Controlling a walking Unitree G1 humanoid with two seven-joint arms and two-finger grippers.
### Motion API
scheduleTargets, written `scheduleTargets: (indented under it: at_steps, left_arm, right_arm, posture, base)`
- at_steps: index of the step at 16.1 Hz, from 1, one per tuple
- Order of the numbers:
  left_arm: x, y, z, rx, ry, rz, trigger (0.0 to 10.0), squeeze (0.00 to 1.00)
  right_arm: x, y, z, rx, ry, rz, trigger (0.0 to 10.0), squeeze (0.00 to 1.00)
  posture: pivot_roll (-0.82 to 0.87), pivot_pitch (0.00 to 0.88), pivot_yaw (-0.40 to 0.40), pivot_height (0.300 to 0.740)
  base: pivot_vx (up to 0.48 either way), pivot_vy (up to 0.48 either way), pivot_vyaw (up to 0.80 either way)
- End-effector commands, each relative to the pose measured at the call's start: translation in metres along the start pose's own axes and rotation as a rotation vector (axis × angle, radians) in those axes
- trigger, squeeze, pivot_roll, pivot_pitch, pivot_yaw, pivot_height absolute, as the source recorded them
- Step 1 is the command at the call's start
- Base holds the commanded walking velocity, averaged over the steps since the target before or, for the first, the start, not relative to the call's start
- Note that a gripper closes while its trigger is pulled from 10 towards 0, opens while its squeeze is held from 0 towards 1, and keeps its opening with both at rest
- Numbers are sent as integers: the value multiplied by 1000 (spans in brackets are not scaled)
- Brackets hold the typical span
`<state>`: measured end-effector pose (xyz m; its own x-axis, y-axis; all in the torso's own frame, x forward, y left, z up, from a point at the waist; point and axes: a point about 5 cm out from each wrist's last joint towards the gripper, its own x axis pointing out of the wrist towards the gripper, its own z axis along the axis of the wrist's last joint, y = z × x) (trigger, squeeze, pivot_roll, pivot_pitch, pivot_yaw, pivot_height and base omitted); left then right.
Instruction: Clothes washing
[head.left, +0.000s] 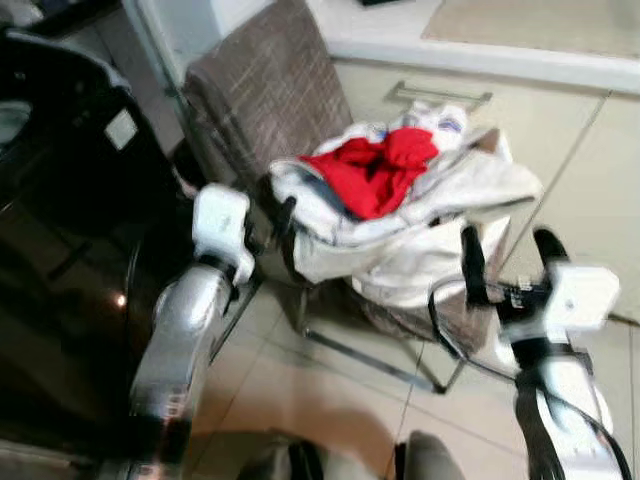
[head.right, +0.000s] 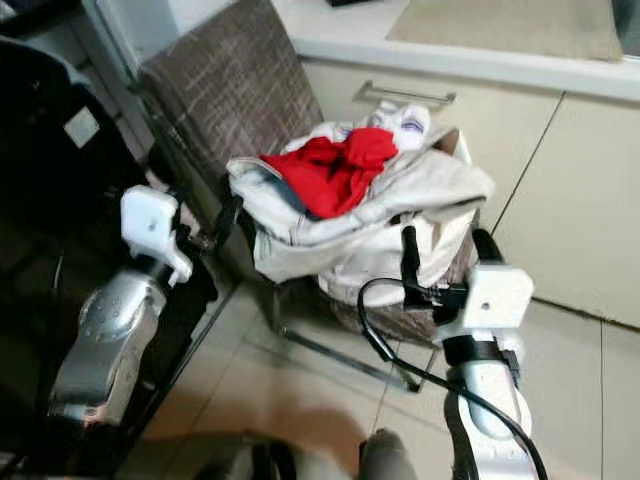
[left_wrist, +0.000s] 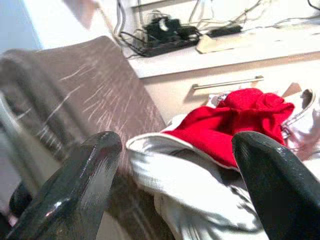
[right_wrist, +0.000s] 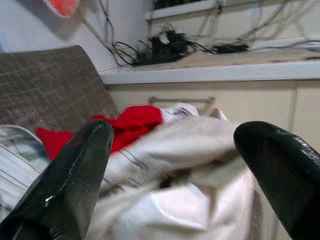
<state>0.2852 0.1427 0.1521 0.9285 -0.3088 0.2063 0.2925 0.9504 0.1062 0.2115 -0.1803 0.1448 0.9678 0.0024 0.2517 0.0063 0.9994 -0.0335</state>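
Both grippers, left (head.left: 268, 228) and right (head.left: 508, 262), were spread wide flanking the clothes (head.left: 400, 215) piled on the chair (head.left: 265, 95), so I'd squeeze in low under the heap.

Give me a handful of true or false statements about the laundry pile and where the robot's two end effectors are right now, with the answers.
1. A red garment lies on top of the pile. True.
2. The clothes sit on the floor tiles. False: they are heaped on the seat of a brown chair.
3. Both the left end effector and the right end effector are open. True.
4. The right end effector is clamped on the red garment. False: it holds nothing, at the edge of the pale clothes.
5. The chair stands beside a cream cabinet. True.
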Motion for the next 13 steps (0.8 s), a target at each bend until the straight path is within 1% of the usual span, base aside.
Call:
scheduleTargets:
  at_steps: [1,2,3,4,5,7,11,13]
  left_arm:
    - [-14,0,-2,-25,14,48,10000,0]
    - [-14,-8,-1,-22,8,41,10000,0]
    - [-8,-16,1,-8,-8,16,10000,0]
    - [-5,-19,4,1,-19,4,10000,0]
    - [1,-21,7,3,-25,-9,10000,0]
    - [2,-21,8,-7,-15,-22,10000,0]
    - [7,-26,12,-12,-38,-49,10000,0]
    - [9,-26,10,-18,-21,-54,10000,0]
  right_arm:
    - [-4,1,6,0,-41,1,10000,0]
    - [-4,-1,4,8,-50,-14,10000,0]
    - [-1,-1,2,6,-56,-20,10000,0]
    - [0,-1,2,3,-58,-19,10000,0]
    - [5,-1,-1,-10,-60,-16,10000,0]
    - [10,1,-2,-18,-66,-17,10000,0]
    - [20,1,-3,-24,-85,-18,10000,0]
    - [24,2,-3,-27,-89,-10,10000,0]
  posture:
    - [-311,72,137,719]
    - [-304,66,132,719]
    - [-304,58,129,719]
    - [-304,58,129,719]
    - [-301,48,127,719]
    - [-301,40,129,719]
    - [-303,29,139,719]
    - [-304,33,140,719]
  base:
    - [0,0,0]
    - [0,0,0]
    - [0,0,0]
    - [0,0,0]
    - [0,0,0]
    - [0,0,0]
    - [459,0,0]
    - [480,0,0]
